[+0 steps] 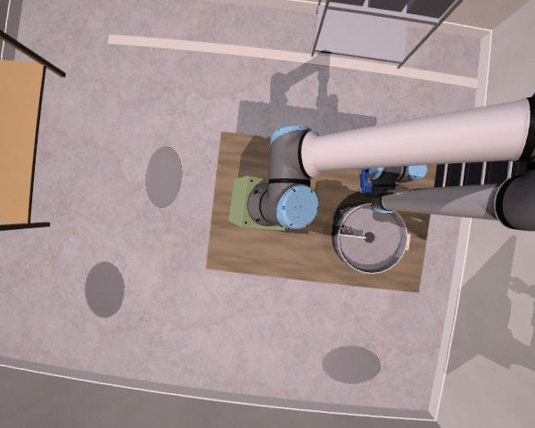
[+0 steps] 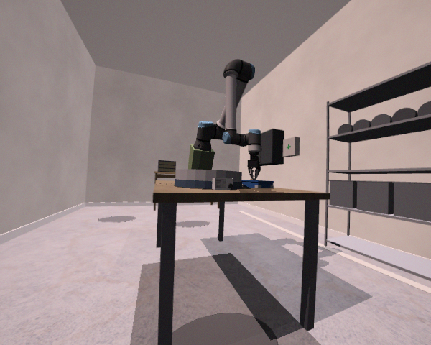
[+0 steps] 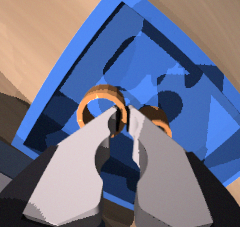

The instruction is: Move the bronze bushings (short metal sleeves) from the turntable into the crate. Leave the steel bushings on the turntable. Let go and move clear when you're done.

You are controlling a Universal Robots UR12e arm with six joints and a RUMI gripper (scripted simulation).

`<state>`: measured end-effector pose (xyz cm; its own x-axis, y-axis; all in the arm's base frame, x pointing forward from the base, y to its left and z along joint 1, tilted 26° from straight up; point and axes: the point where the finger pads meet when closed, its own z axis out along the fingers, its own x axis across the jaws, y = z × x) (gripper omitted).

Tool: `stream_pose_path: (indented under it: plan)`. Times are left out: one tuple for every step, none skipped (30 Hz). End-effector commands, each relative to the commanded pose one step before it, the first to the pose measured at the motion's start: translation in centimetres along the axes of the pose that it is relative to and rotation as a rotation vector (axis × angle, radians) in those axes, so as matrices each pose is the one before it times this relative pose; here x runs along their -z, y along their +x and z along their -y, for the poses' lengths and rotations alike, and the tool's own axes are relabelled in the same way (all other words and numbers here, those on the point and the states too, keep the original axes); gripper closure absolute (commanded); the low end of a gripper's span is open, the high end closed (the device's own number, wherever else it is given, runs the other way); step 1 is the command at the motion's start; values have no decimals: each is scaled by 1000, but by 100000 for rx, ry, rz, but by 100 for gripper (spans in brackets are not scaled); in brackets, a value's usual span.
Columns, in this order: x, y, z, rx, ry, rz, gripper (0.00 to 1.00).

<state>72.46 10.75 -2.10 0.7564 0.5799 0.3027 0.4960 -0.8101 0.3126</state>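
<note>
From top view the arm covers most of the crate [image 1: 364, 176] and the claw; I can't see inside. Small bits on the turntable [image 1: 350, 252] near its left rim are too tiny to ID. Wrist view: claw [image 3: 123, 121] fingers hide part of both bronze bushings [image 3: 92, 103].
</note>
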Motion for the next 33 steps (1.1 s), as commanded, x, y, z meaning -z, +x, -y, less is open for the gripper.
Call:
stream_pose_path:
  plan:
    - [-796, 52, -22, 9, -64, -102, 100]
    - [-113, -1, 0, 0, 0, 0, 100]
    - [-101, 0, 0, 0, 0, 0, 100]
    - [-88, 0, 0, 0, 0, 0, 100]
    - [-75, 0, 0, 0, 0, 0, 100]
    - [-61, 0, 0, 0, 0, 0, 100]
    - [0, 0, 0, 0, 0, 0, 100]
    - [0, 0, 0, 0, 0, 0, 100]
    - [-49, 0, 0, 0, 0, 0, 100]
    - [-37, 0, 0, 0, 0, 0, 100]
    - [-26, 0, 0, 0, 0, 0, 100]
    - [-17, 0, 0, 0, 0, 0, 100]
    - [-9, 0, 0, 0, 0, 0, 100]
    - [-3, 0, 0, 0, 0, 0, 100]
    - [-1, 0, 0, 0, 0, 0, 100]
    - [0, 0, 0, 0, 0, 0, 100]
    - [0, 0, 0, 0, 0, 0, 100]
    - [0, 0, 0, 0, 0, 0, 100]
    - [0, 0, 0, 0, 0, 0, 100]
    - [0, 0, 0, 0, 0, 0, 100]
    - [0, 0, 0, 0, 0, 0, 100]
    - [0, 0, 0, 0, 0, 0, 100]
    - [0, 0, 0, 0, 0, 0, 100]
    - [0, 0, 0, 0, 0, 0, 100]
    - [0, 0, 0, 0, 0, 0, 100]
    - [0, 0, 0, 0, 0, 0, 100]
    - [0, 0, 0, 0, 0, 0, 100]
    - [0, 0, 0, 0, 0, 0, 100]
    - [0, 0, 0, 0, 0, 0, 100]
    - [0, 0, 0, 0, 0, 0, 100]
    - [0, 0, 0, 0, 0, 0, 100]
    - [0, 0, 0, 0, 0, 0, 100]
    - [0, 0, 0, 0, 0, 0, 100]
